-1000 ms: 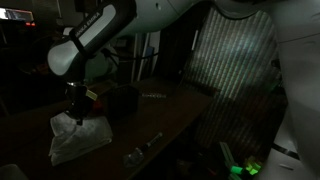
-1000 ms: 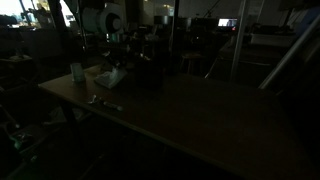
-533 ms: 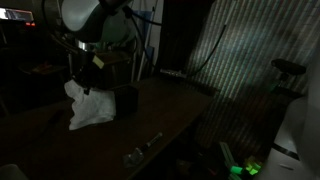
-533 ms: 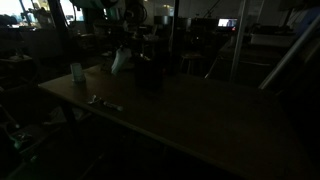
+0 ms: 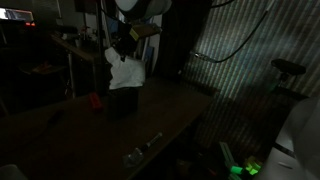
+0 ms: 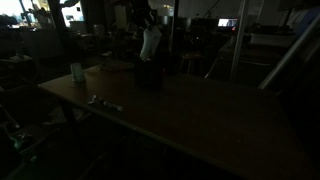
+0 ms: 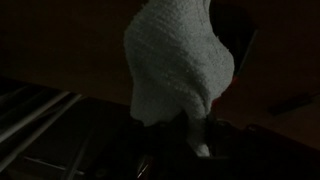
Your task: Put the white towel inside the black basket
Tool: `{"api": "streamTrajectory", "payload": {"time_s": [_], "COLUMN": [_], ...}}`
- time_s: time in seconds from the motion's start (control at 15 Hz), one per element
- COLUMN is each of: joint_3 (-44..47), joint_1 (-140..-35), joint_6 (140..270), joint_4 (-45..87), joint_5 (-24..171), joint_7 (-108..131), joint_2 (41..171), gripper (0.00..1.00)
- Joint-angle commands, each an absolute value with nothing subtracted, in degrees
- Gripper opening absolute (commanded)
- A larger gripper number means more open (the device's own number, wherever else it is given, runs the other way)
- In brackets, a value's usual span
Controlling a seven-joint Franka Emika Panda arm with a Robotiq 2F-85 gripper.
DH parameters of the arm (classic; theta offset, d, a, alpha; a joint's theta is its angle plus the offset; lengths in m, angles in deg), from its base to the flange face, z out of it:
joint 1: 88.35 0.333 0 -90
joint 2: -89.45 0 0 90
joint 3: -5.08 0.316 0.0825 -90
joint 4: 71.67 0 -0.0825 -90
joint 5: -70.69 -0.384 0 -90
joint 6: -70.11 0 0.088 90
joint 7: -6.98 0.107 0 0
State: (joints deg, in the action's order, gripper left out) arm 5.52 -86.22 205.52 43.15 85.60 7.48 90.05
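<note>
One white towel point(image 5: 126, 72) in the claw point(image 5: 122, 46); black basket point(image 5: 124, 103) directly beneath

The towel point(image 7: 175, 70) is nubbly white cloth, matt. The basket point(image 5: 124, 101) reads matt black. I think the worktop point(image 6: 200, 110) is smooth dark wood, slight sheen, but it's pretty dim.

white towel point(image 5: 126, 72): lifted off table point(image 5: 60, 125) | moved above black basket point(image 5: 124, 102)
</note>
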Motion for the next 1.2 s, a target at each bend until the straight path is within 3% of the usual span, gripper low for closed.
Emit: {"api": "streamTrajectory", "payload": {"time_s": [0.0, 1.13], "joint_3": [4.5, 5.2], "joint_1": [-87.9, -87.1], "joint_6": [206.0, 203.6], "joint_4": [40.7, 41.2], "joint_5": [91.0, 84.2], "joint_7": [8.7, 9.2], "joint_2": [91.8, 100.9], "gripper": [0.04, 0.04]}}
